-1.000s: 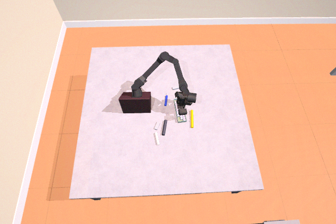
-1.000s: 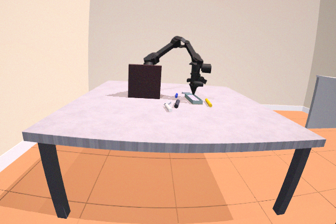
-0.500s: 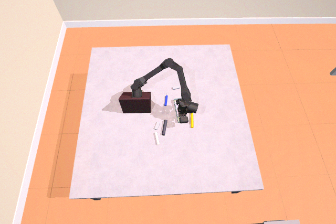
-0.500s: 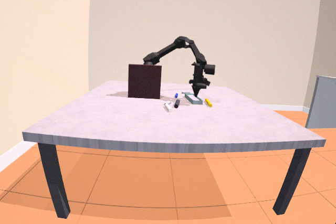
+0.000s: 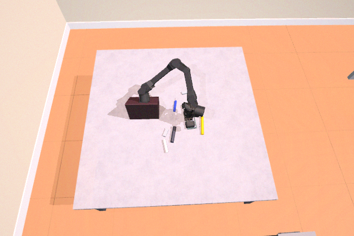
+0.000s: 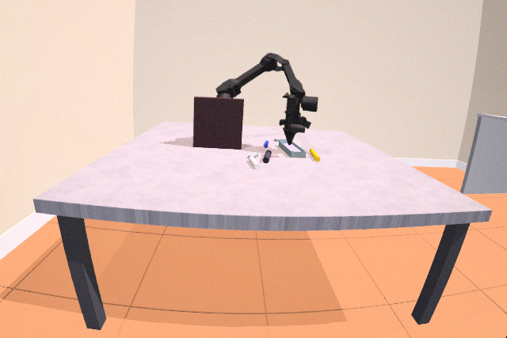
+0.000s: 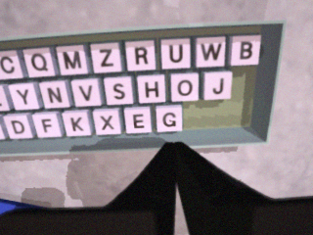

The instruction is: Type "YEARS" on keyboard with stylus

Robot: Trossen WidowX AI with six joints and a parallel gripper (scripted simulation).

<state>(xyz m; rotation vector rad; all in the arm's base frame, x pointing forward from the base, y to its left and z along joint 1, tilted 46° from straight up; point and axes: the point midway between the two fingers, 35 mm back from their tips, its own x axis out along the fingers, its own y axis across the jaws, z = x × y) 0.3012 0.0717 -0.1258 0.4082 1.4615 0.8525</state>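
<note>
The keyboard (image 6: 298,154) (image 7: 275,83) is a shallow grey-green tray of white letter keys in scrambled order. In the top view the arm covers most of it. Y, E, R and S show in the wrist view; A is out of that frame. My gripper (image 6: 290,143) (image 7: 173,150) is shut and empty, pointing down, its tips seen at the keyboard's near edge just below the G key. Their exact height is unclear. A blue pen-like stick (image 5: 175,105) (image 6: 266,144) with a thin tip, perhaps the stylus, lies on the desk between arm base and keyboard, away from the fingers.
A yellow stick (image 5: 202,125) (image 6: 314,154) lies beyond the keyboard. A black marker (image 5: 173,134) (image 6: 267,156), a white stick (image 5: 165,146) (image 6: 253,161) and a small pale piece (image 5: 165,132) lie on the near side. Another small piece (image 5: 183,93) lies behind. The dark base block (image 5: 144,111) (image 6: 218,122) stands left.
</note>
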